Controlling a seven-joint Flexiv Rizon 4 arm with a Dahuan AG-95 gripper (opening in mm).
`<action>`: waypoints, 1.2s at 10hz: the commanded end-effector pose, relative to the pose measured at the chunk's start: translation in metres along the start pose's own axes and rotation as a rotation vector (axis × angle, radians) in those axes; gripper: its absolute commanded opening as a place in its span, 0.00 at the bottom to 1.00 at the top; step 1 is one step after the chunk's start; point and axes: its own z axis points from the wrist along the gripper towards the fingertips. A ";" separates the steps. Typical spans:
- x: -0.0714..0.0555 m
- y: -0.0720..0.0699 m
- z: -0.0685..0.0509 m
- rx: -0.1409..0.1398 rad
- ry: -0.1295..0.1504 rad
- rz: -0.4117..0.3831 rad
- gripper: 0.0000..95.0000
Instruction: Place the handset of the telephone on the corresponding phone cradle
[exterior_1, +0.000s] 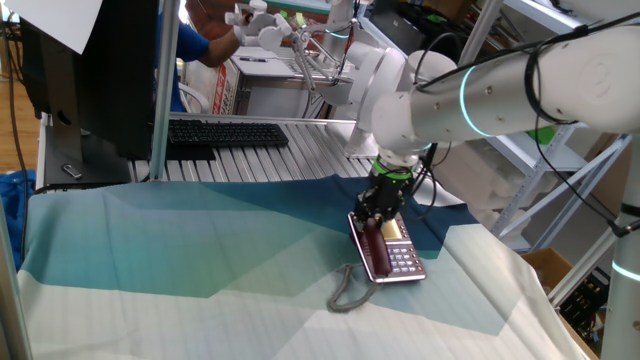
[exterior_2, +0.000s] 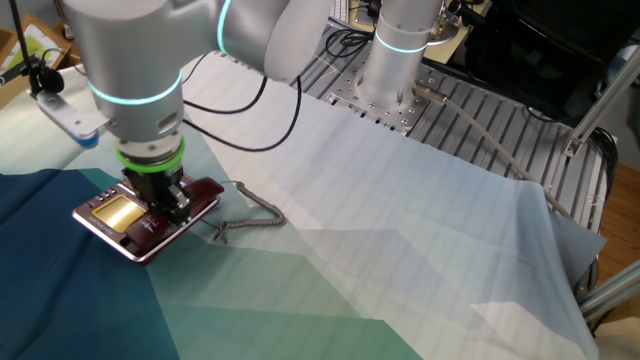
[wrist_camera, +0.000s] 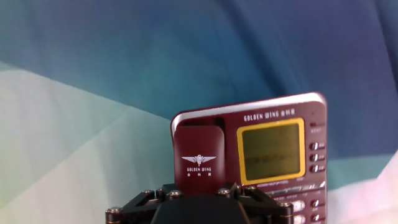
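Note:
The maroon telephone (exterior_1: 404, 262) lies on the blue-green cloth, keypad and yellowish display up. The dark red handset (wrist_camera: 199, 155) lies along the left side of the base, in its cradle, in the hand view. My gripper (wrist_camera: 200, 188) stands straight above it, with a finger on each side of the handset, shut on it. The one fixed view shows the gripper (exterior_1: 376, 216) low over the handset (exterior_1: 366, 243). The other fixed view shows the gripper (exterior_2: 160, 205) on the phone (exterior_2: 108, 215). The grey coiled cord (exterior_1: 350, 286) trails off the phone onto the cloth.
A black keyboard (exterior_1: 225, 132) and a dark monitor (exterior_1: 90, 70) stand on the slatted metal table at the back. A person in blue (exterior_1: 195, 45) is behind them. The arm's base (exterior_2: 398, 50) stands at the table's far side. Metal frame posts (exterior_1: 160, 90) stand nearby.

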 end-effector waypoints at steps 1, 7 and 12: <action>-0.004 -0.005 0.002 0.008 -0.010 -0.025 0.00; -0.005 -0.014 0.011 -0.001 -0.007 0.003 0.00; 0.001 -0.010 0.015 -0.002 -0.021 -0.003 0.00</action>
